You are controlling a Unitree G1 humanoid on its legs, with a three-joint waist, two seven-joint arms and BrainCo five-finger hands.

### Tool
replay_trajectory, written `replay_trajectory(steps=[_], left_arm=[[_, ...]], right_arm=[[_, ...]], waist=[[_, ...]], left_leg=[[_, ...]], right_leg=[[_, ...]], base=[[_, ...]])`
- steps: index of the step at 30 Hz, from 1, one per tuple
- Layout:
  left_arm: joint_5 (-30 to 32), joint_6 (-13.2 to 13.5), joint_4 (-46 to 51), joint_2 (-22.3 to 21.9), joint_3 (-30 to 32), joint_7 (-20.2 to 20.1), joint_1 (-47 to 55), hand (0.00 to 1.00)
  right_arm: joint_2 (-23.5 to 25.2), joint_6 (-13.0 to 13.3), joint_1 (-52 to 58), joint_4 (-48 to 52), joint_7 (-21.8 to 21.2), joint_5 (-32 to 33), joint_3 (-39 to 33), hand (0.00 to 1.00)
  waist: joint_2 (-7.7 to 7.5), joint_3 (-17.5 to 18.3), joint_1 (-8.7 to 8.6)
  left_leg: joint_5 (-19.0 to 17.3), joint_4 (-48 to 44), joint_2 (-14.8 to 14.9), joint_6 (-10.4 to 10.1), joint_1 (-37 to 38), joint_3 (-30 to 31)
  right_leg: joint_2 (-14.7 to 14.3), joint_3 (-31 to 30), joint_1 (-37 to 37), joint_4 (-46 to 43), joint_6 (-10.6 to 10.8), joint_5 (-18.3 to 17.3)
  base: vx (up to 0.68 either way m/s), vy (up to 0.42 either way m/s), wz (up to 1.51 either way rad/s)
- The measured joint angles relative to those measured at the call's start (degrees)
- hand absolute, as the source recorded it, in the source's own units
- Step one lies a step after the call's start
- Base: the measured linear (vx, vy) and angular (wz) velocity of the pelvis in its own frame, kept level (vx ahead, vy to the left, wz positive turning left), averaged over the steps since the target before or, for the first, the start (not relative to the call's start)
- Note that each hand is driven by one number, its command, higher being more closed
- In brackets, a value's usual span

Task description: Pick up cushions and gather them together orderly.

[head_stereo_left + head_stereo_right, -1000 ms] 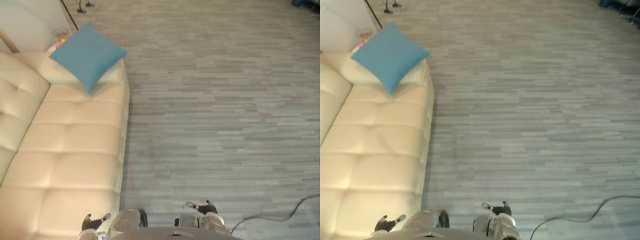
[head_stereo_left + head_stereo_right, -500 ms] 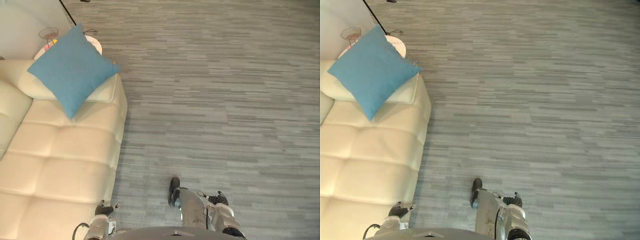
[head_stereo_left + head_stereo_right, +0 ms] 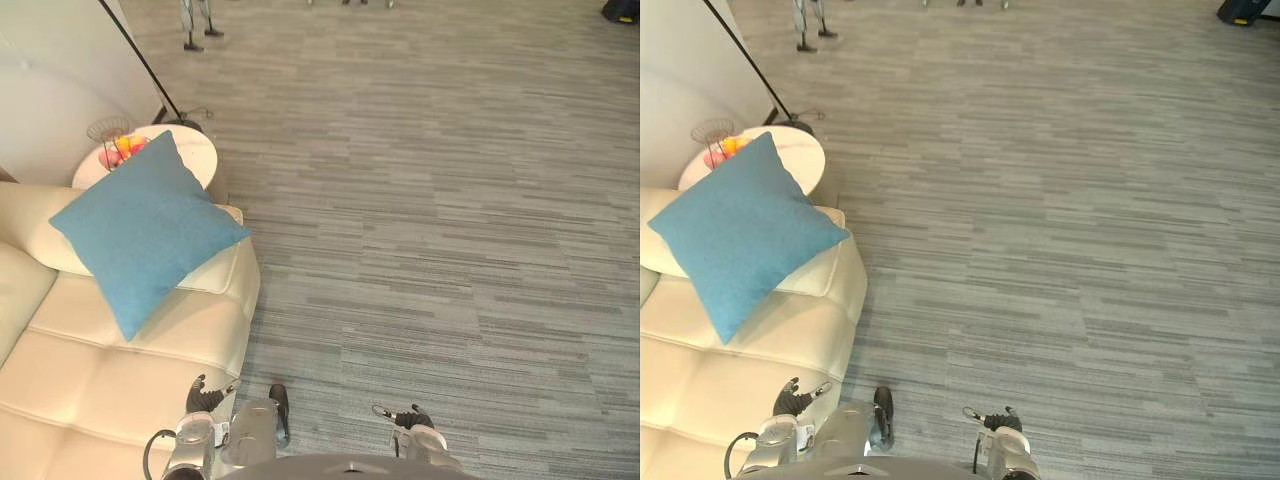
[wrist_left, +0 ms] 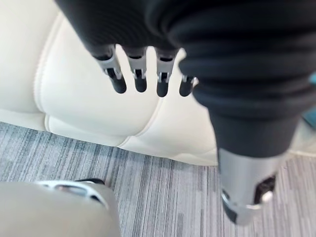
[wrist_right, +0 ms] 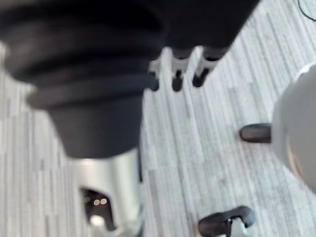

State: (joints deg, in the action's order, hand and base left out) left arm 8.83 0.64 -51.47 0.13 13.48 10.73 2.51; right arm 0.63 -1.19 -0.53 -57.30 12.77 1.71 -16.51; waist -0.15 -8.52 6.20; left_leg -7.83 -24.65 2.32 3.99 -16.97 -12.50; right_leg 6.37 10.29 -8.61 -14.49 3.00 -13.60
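Note:
A blue square cushion [image 3: 143, 235] leans on the far armrest of the cream sofa [image 3: 80, 395], one corner pointing down onto the seat. My left hand [image 3: 204, 400] hangs low at the bottom of the eye views, over the sofa's front edge, open with its fingers [image 4: 139, 81] straight and holding nothing. My right hand [image 3: 409, 419] hangs low over the carpet, also open, its fingers [image 5: 177, 79] relaxed and holding nothing. Both hands are well short of the cushion.
A small round white side table [image 3: 190, 150] with a wire bowl of fruit [image 3: 118, 147] stands just beyond the sofa's armrest. A black floor-lamp pole [image 3: 135, 62] slants up along the white wall. Grey striped carpet [image 3: 440, 230] spreads to the right.
The camera has moved forward along the sofa, so the cushion and side table sit lower and nearer in view. Both hands stay hanging open.

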Motion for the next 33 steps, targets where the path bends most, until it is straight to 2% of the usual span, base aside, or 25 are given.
replay_trajectory(steps=[1,2,3,5,6,9,10,12,13,14,15,16,17,19,20,21,22,23,26,27,29,30,31,32,33], left_arm=[[0.0,0.0,-1.0,0.5,-0.2,0.0,-0.1,0.00],[0.1,-0.1,-1.7,0.9,-0.3,0.0,-0.2,0.00],[0.4,-0.7,-3.5,2.7,-1.6,0.0,-0.4,0.00],[0.4,-1.5,-4.4,3.3,-2.4,0.1,-0.2,0.00],[0.3,-1.7,-4.2,3.1,-2.2,0.1,0.5,0.00],[0.3,-1.8,-4.2,2.8,-0.9,0.1,0.4,0.00],[0.1,-1.8,-4.1,2.6,0.4,0.2,0.4,0.00],[-0.1,-1.8,-4.1,2.1,1.3,0.2,0.5,0.00],[-0.1,-1.8,-4.1,2.0,1.7,0.2,0.4,0.00],[-0.1,-1.8,-4.1,1.6,2.6,0.3,0.4,0.00],[-0.1,-1.8,-4.1,1.4,3.2,0.3,0.5,0.00],[-0.2,-1.8,-4.0,0.9,4.3,0.6,0.9,0.00],[-0.1,-1.8,-4.4,0.3,4.3,0.6,1.5,0.00],[-0.2,-1.8,-4.3,-0.9,4.7,0.6,2.2,0.00],[-0.2,-1.8,-4.2,-1.8,6.0,0.6,2.2,0.00],[-0.3,-1.8,-4.1,-2.6,7.1,0.7,2.0,0.00],[-0.4,-1.8,-4.1,-2.5,7.1,0.8,2.1,0.00],[-0.7,-1.8,-4.0,-2.1,6.3,1.0,2.5,0.00],[-0.7,-1.7,-3.2,-1.0,2.5,1.1,2.8,0.00],[-0.7,-1.7,-3.2,-0.4,1.5,1.1,2.5,0.00],[-0.2,-1.7,-3.4,0.0,-0.3,1.1,2.2,0.00],[0.3,-1.6,-4.1,0.3,-1.1,0.9,1.8,0.00],[0.5,-1.5,-4.7,1.5,-2.1,0.9,1.5,0.00],[0.5,-1.6,-5.7,3.4,-2.8,0.9,1.5,0.00],[0.5,-1.6,-6.6,4.3,-2.9,0.8,1.7,0.00]], right_arm=[[0.0,-0.1,0.1,0.0,0.0,-0.4,0.0,0.00],[0.2,-0.1,0.1,0.1,-0.1,-0.8,0.0,0.00],[0.2,0.3,0.0,0.5,-0.2,-2.0,0.1,0.00],[-0.1,0.4,0.2,2.0,-0.2,-2.1,0.6,0.00],[-0.2,0.7,0.7,2.6,-0.2,-2.2,0.6,0.00],[0.2,1.0,0.8,4.5,-0.2,-2.2,0.6,0.00],[0.4,1.1,0.8,4.7,-0.3,-2.2,0.0,0.00],[0.4,1.0,1.0,4.6,-0.2,-2.1,-0.7,0.00],[0.3,1.0,1.0,4.6,-0.2,-2.1,-1.3,0.00],[0.3,0.9,1.4,4.6,-0.2,-2.1,-2.0,0.00],[0.1,0.9,1.7,4.5,-0.2,-2.1,-2.0,0.00],[-0.2,0.8,2.8,4.5,-0.2,-1.7,-2.1,0.00],[-1.1,0.8,2.6,4.5,-0.3,-1.9,-1.6,0.00],[-2.0,0.7,2.4,3.9,-0.2,-2.0,-1.6,0.00],[-2.3,0.7,1.8,3.5,-0.2,-2.1,-1.4,0.00],[-2.4,0.7,1.0,3.9,-0.2,-2.0,-1.3,0.00],[-2.3,0.6,0.8,3.7,-0.2,-2.0,-1.0,0.00],[-1.8,0.3,0.8,3.2,-0.2,-1.9,0.3,0.00],[-1.3,0.3,1.1,2.5,-0.1,-1.5,0.4,0.00],[-1.5,0.3,1.4,2.4,-0.1,-1.3,0.3,0.00],[-2.0,0.3,1.6,2.3,-0.2,-1.0,-0.1,0.00],[-2.5,0.2,1.5,1.7,-0.2,-1.0,-0.6,0.00],[-2.3,0.1,1.4,1.2,-0.2,-1.0,-0.5,0.00],[-1.3,0.2,1.4,0.0,-0.2,-1.0,-0.5,0.00],[-0.7,0.1,1.7,-0.3,-0.3,-1.1,-0.5,0.00]], waist=[[0.04,-0.1,0.03],[-0.04,-0.2,-0.07],[-0.75,-0.6,-0.91],[-0.70,-0.8,-1.62],[-0.48,-0.7,-1.52],[-0.67,-0.6,-1.52],[-0.84,-0.8,-1.50],[-0.61,-0.7,-1.68],[-0.58,-0.8,-1.67],[-0.58,-0.8,-1.65],[-0.58,-0.8,-1.65],[-0.32,-0.3,-1.67],[0.67,0.5,-1.78],[2.35,1.8,-1.74],[3.97,2.3,-1.45],[4.39,1.9,-1.20],[4.55,1.9,-1.03],[4.48,1.8,-0.96],[3.58,2.1,-1.57],[3.63,2.1,-1.75],[3.83,2.2,-1.99],[3.66,2.4,-1.85],[2.52,2.5,-1.56],[-0.01,2.5,-1.74],[-1.30,2.4,-1.76]], left_leg=[[-2.5,-0.9,0.0,0.4,1.6,0.1],[-3.2,-0.9,-0.2,0.4,2.7,0.2],[-4.5,-1.0,-1.7,0.9,6.6,1.5],[-5.1,-0.7,-2.6,1.3,10.7,2.9],[-5.8,1.4,-3.1,1.9,15.2,4.3],[-9.1,3.2,-3.1,1.2,17.7,7.3],[-10.0,3.4,-3.2,0.8,19.0,9.1],[-11.2,4.0,-2.9,0.2,20.7,12.1],[-13.1,3.7,-2.7,-0.3,21.6,15.7],[-14.6,3.4,-2.6,-1.0,21.9,18.2],[-15.3,3.0,-2.6,-1.4,22.2,19.6],[-18.0,1.2,-2.5,-2.7,22.7,24.2],[-18.7,0.7,-1.0,-3.9,22.9,27.3],[-17.3,-3.1,0.3,-5.1,20.0,29.2],[-15.3,-10.0,1.4,-7.4,15.9,28.3],[-13.3,-16.4,3.1,-9.5,12.4,25.2],[-13.2,-18.4,4.1,-9.4,11.4,22.9],[-13.3,-21.4,7.3,-9.1,10.7,15.8],[-13.2,-16.3,10.8,-8.3,9.5,2.7],[-12.3,-11.0,10.9,-7.8,8.7,-0.5],[-6.2,-0.8,10.2,-7.9,7.9,-3.5],[0.5,5.6,8.8,-7.8,7.8,-3.2],[2.2,8.3,7.1,-7.3,8.7,-3.0],[4.5,13.2,4.7,-6.6,10.5,-2.4],[4.9,14.5,3.6,-6.3,11.3,-1.9]], right_leg=[[0.9,-1.8,4.1,-11.8,1.7,0.8],[1.6,-2.6,6.4,-18.1,3.9,2.1],[3.0,-5.4,12.4,-35.5,8.1,5.2],[3.9,-4.9,15.8,-46.2,7.4,4.6],[4.2,-2.9,19.3,-49.0,4.7,3.0],[3.8,-0.7,24.7,-43.6,3.4,1.3],[2.4,-1.1,26.5,-35.2,2.6,0.4],[-0.8,-4.4,26.6,-23.0,2.4,0.6],[-3.7,-10.7,26.7,-13.1,2.3,2.6],[-4.7,-14.8,26.5,-8.5,2.3,4.4],[-4.9,-16.3,26.4,-7.1,2.3,5.1],[-4.7,-16.0,26.4,-9.4,2.6,9.1],[-4.8,-12.9,26.6,-12.9,1.7,8.1],[-4.4,-8.3,26.6,-15.0,0.1,4.9],[-4.3,-5.3,25.7,-14.9,-1.3,4.0],[-4.4,-3.4,23.6,-13.7,-2.4,3.4],[-4.4,-2.7,22.3,-13.0,-2.7,3.2],[-3.9,-0.1,17.6,-10.3,-3.3,3.1],[-1.0,5.9,11.2,-4.7,-3.2,3.1],[-0.2,8.0,10.1,-3.1,-2.7,3.5],[0.3,10.5,9.6,-1.4,-1.4,4.2],[-0.4,10.8,9.6,-0.2,-0.7,4.6],[0.5,10.3,9.5,0.5,-0.1,5.6],[1.7,9.6,8.8,2.0,0.0,6.6],[2.5,9.4,8.1,2.3,0.1,6.6]], base=[[0.40,0.197,0.01],[0.55,0.248,0.19],[0.53,0.182,0.51],[0.43,0.100,0.67],[0.27,0.021,0.59],[0.32,-0.041,0.61],[0.24,-0.095,0.63],[0.34,-0.179,0.84],[0.40,-0.272,1.19],[0.34,-0.263,1.26],[0.38,-0.329,1.46],[0.41,-0.380,1.53],[0.43,-0.375,1.56],[0.42,-0.332,1.21],[0.49,-0.343,1.30],[0.39,-0.264,1.00],[0.34,-0.225,0.90],[0.23,-0.170,0.72],[0.22,-0.137,0.98],[0.15,-0.017,1.14],[0.10,0.064,0.83],[0.10,0.076,0.61],[0.13,0.138,0.67],[0.09,0.118,0.51],[0.10,0.154,0.45]])
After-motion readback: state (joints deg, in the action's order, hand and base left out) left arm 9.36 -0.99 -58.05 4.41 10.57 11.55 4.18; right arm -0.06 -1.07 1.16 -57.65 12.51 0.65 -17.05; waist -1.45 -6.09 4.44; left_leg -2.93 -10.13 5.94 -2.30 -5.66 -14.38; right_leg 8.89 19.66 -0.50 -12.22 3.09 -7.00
